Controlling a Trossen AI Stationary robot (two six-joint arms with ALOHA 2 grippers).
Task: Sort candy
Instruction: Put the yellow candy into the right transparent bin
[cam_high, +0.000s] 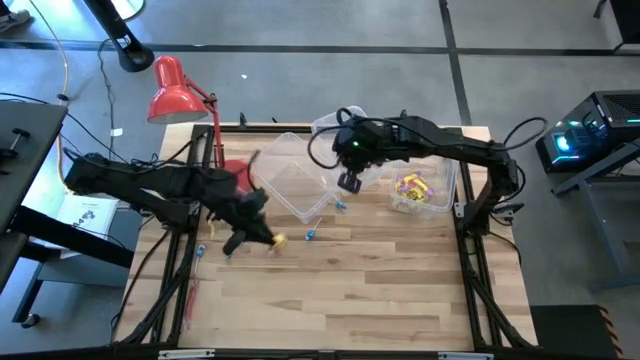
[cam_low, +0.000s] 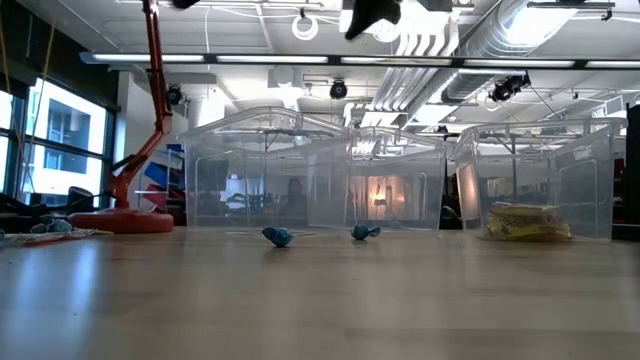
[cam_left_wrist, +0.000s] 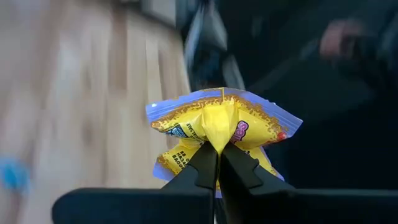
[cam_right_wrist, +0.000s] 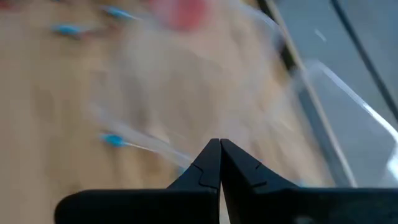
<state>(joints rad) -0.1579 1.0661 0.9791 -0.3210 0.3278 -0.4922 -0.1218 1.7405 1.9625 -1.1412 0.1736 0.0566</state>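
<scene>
Left gripper (cam_left_wrist: 219, 163) fingers pinched shut on yellow candy packet (cam_left_wrist: 222, 127) above desk (cam_high: 380, 290), right gripper (cam_right_wrist: 219, 155) fingers closed, empty, over clear bin (cam_high: 290, 185).

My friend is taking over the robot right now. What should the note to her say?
Left gripper: shut on a yellow packet, above the table's left middle.
Right gripper: shut, empty, over the middle clear bin.
Done: a pile of yellow packets lies in the right bin.
Left: two blue sweets in front of the bins, another blue one and red sticks near the table's left edge.
</scene>
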